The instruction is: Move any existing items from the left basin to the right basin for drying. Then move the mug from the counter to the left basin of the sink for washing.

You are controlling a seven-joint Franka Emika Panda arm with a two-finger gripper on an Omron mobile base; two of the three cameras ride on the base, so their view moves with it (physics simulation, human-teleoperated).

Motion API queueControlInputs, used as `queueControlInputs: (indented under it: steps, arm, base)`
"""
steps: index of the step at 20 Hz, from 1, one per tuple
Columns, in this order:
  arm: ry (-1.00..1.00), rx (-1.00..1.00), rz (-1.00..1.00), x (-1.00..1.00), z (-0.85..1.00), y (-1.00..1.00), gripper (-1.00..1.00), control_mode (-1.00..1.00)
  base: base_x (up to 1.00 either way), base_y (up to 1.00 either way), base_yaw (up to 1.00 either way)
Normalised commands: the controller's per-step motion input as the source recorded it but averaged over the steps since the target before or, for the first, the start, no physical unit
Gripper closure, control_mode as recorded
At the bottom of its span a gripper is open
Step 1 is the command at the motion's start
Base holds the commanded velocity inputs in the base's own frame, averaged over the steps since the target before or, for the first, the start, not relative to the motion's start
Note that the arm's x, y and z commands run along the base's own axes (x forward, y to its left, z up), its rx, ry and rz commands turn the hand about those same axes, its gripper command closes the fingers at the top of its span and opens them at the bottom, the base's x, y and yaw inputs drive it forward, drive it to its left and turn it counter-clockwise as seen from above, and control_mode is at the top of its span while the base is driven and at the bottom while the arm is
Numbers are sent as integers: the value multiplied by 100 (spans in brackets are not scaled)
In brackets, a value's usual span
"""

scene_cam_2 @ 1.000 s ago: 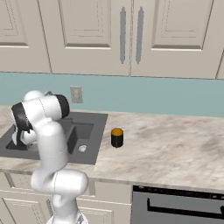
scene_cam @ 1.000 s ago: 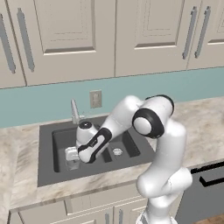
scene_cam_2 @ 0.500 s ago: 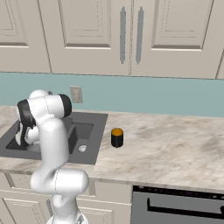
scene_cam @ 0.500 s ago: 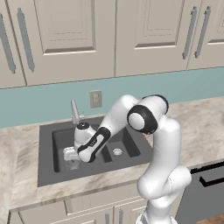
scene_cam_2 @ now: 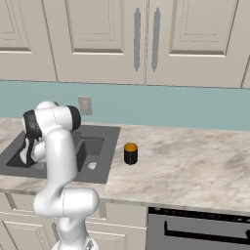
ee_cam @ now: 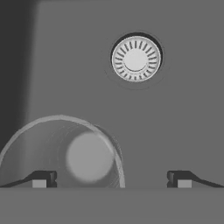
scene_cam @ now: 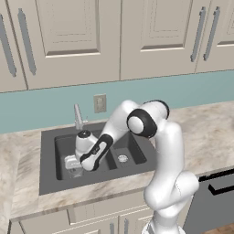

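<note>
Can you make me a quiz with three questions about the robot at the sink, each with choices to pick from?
1. Where is the black mug?
A. on the counter
B. in the left basin
C. in the claw

2. How many sink drains show in the hand view?
A. none
B. one
C. three

3. What is the claw doing?
A. shut on the mug
B. shut on the faucet
C. open over the glass

Answers:
1 A: the mug stands on the counter, right of the sink.
2 B: one round silver drain sits in the basin floor.
3 C: its fingertips stand wide apart, above the clear glass in the left basin.
</note>
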Motion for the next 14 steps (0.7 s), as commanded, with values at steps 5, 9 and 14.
queueControlInputs:
  steps: [5, 9, 14]
  arm:
    - [0, 0, 0, 8, -14, 0, -100, -100]
    - [0, 0, 0, 10, -10, 0, -100, -100]
    - [0, 0, 0, 11, -13, 1, -100, -100]
  base:
    - [0, 0, 0]
    - [0, 0, 0]
    - [0, 0, 0]
